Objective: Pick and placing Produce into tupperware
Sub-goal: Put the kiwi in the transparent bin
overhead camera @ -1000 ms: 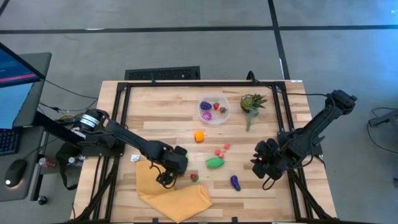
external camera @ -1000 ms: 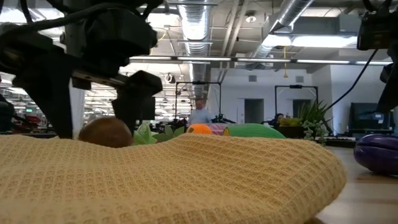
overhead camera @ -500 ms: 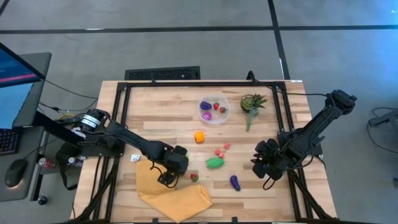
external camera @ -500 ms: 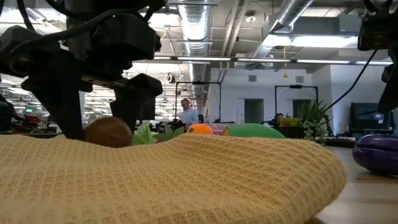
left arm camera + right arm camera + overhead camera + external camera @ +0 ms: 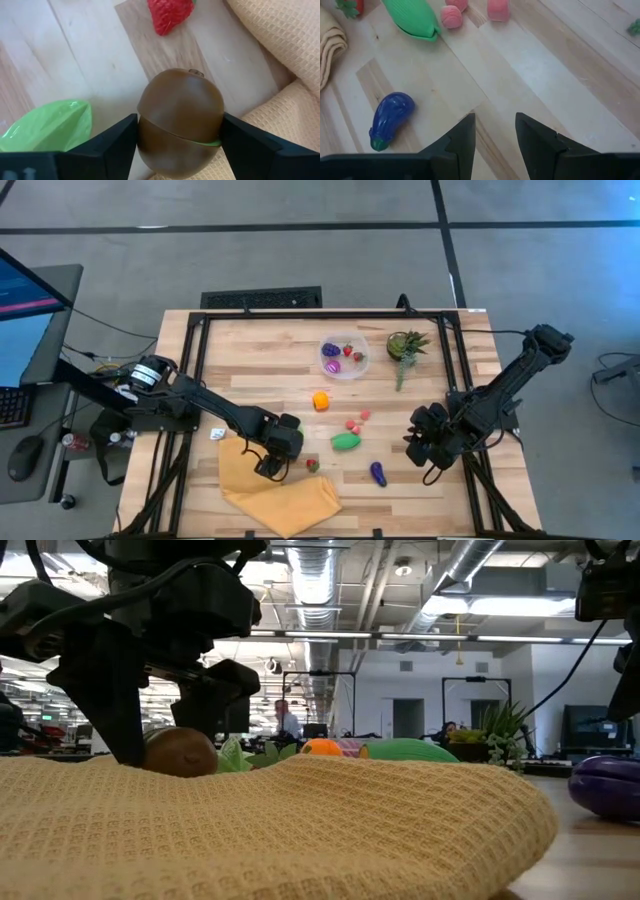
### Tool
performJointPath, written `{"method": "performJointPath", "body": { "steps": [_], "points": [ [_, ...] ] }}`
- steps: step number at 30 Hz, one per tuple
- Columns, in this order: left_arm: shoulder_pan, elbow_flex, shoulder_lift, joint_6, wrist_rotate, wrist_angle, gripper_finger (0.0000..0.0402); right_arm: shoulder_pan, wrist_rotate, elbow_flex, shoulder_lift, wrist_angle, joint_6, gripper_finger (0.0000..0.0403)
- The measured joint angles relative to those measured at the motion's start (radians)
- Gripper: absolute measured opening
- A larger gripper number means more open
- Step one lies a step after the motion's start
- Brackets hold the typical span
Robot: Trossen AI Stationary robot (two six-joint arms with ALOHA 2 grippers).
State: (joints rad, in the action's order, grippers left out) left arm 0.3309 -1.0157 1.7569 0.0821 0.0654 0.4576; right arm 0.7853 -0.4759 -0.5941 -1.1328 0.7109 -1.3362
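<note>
My left gripper (image 5: 270, 464) stands at the yellow cloth's far edge, shut on a brown kiwi (image 5: 180, 122), which the low view also shows (image 5: 180, 752). A red strawberry (image 5: 170, 14) and a light green piece (image 5: 50, 125) lie close by. My right gripper (image 5: 495, 145) is open and hovers over bare table near the purple eggplant (image 5: 390, 120). The clear tupperware (image 5: 343, 357) sits toward the far side with purple and red pieces inside. An orange piece (image 5: 320, 399), pink pieces (image 5: 358, 420) and a green vegetable (image 5: 346, 441) lie on the table. My left gripper pinches the kiwi between its two fingers, one finger (image 5: 117, 142) on each side of its wide middle (image 5: 145, 125). The fingers come from above, pointing down. The cloth hides the kiwi's underside in the low view, but it is not lifted.
The crumpled yellow cloth (image 5: 275, 490) covers the near left part of the table and fills the low view's foreground. A small potted plant (image 5: 405, 345) stands right of the tupperware. Black frame rails (image 5: 195, 370) run along the table's edges. Bare wood lies between the arms.
In the low view my left gripper's fingers have drawn closer together around the kiwi, and the kiwi has shifted a little to the right along the cloth's edge. My right arm has kept still.
</note>
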Motion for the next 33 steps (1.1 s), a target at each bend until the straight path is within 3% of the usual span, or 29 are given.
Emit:
{"method": "performJointPath", "body": {
  "steps": [11, 33],
  "points": [
    [-0.041, -0.051, -0.005, -0.039, -0.001, 0.024, 0.0246, 0.000, 0.000, 0.000, 0.000, 0.010, 0.000, 0.0159],
    [-0.218, -0.328, -0.006, 0.140, -0.119, 0.168, 0.0245, 0.000, -0.031, 0.000, 0.000, 0.023, 0.009, 0.0157]
  ]
}}
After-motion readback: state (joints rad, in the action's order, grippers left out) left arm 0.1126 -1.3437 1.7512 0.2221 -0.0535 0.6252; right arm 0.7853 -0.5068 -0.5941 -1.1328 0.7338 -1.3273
